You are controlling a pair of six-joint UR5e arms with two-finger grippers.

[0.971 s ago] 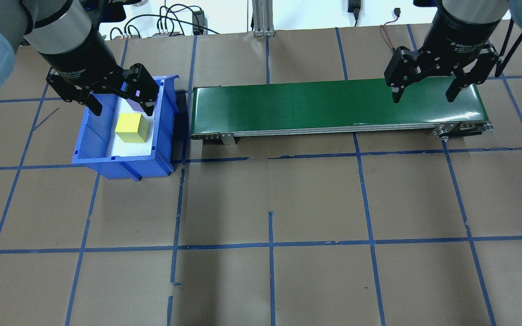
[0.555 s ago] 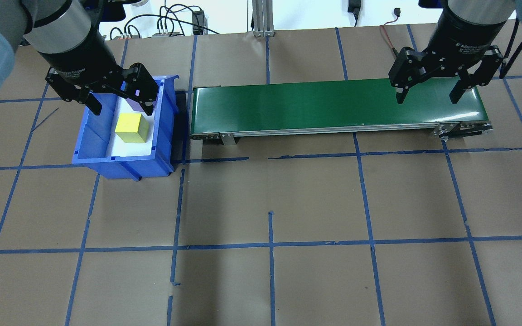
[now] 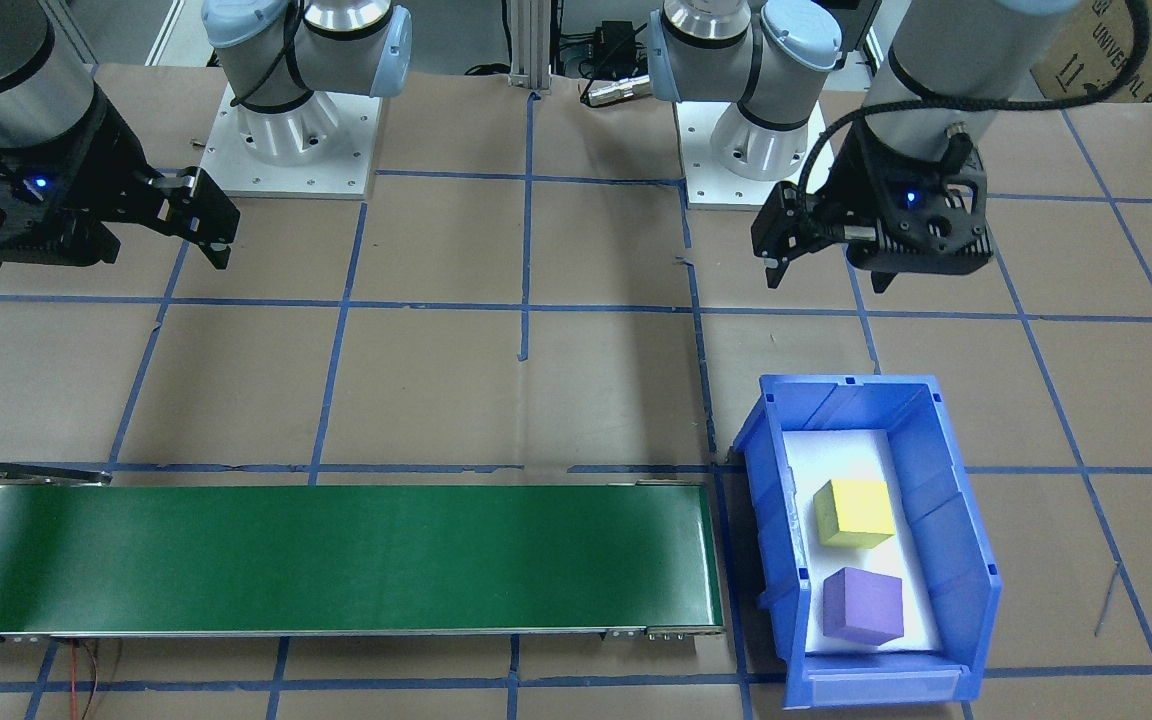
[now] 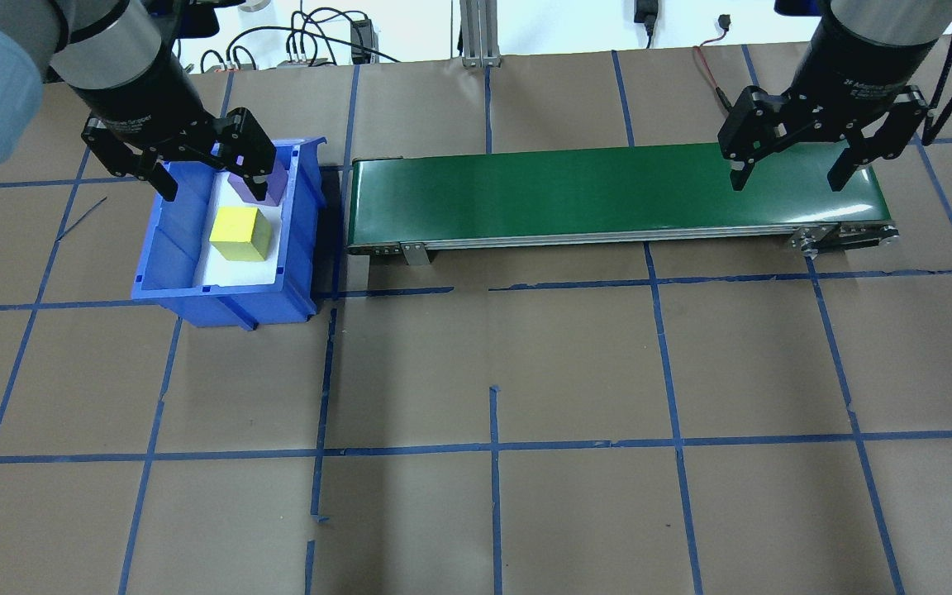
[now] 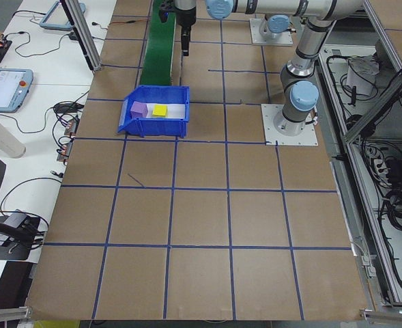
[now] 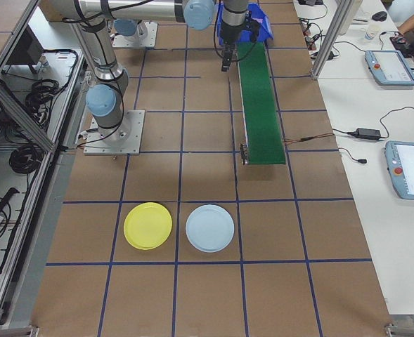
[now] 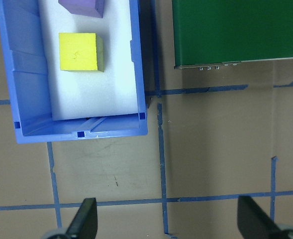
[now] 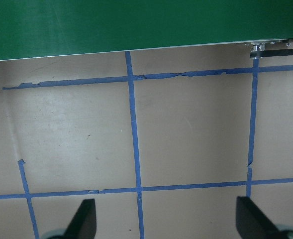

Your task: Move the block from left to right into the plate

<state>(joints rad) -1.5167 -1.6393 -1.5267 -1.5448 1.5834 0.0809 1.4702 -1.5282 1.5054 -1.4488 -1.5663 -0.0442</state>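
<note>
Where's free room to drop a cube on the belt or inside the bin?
The long green conveyor belt is bare end to end. The blue rectangular plastic bin has room too: the yellow foam cube and purple foam cube cover less than half of its white floor, leaving space beside them and at the end nearest the robot.

**Both arms up, both grippers wide open**

Left gripper (image 4: 210, 177) sits around 10 o'clock in the overhead view, pointing down, fingers spread. Right gripper (image 4: 798, 163) is over at 2 o'clock, same deal: fingers apart, holding nothing.
</note>
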